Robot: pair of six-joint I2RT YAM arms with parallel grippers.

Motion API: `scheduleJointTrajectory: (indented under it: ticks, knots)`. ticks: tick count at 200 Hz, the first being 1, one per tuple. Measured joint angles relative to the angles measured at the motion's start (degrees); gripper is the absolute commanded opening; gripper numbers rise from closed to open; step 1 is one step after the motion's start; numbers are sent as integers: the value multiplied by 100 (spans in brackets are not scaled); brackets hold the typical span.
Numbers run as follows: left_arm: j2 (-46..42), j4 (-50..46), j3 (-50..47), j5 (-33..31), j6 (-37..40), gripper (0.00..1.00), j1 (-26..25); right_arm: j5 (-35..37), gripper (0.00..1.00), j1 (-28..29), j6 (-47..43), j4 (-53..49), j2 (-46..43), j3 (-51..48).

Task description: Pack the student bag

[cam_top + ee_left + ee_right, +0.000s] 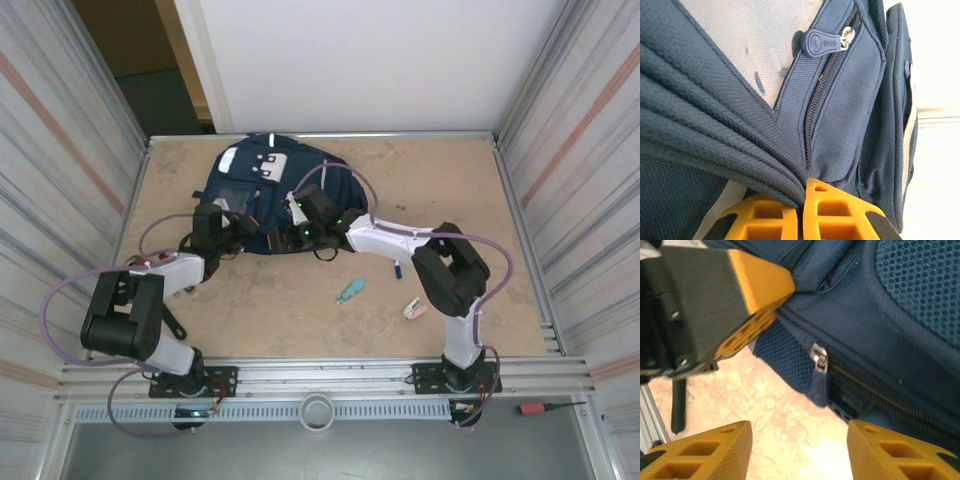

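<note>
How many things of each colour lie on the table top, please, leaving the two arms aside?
Navy student bag: 1
Teal item: 1
Pink-and-white item: 1
Blue item: 1
Black item: 1
Total: at least 5

The left tool (804,194) is clamped tight on a fold of the student bag (850,115), its arm folded at the elbow. The right tool (797,437) hangs with jaws parted and holds nothing. The left tool's orange finger (760,280) sits just up-left of it.
</note>
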Motion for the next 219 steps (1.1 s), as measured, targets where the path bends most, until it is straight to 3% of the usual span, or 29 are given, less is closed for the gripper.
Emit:
scheduleJointTrajectory:
  ticks: [41, 160, 219]
  knots:
    - [0, -4, 0, -11, 2, 0, 0, -195, 40, -39, 136, 76, 522, 299]
    - [28, 2, 0, -13, 2, 0, 0, -498, 29, -48, 372, 337, 892, 450]
    - [28, 22, 0, -13, 2, 0, 0, -472, 12, -48, 498, 437, 925, 457]
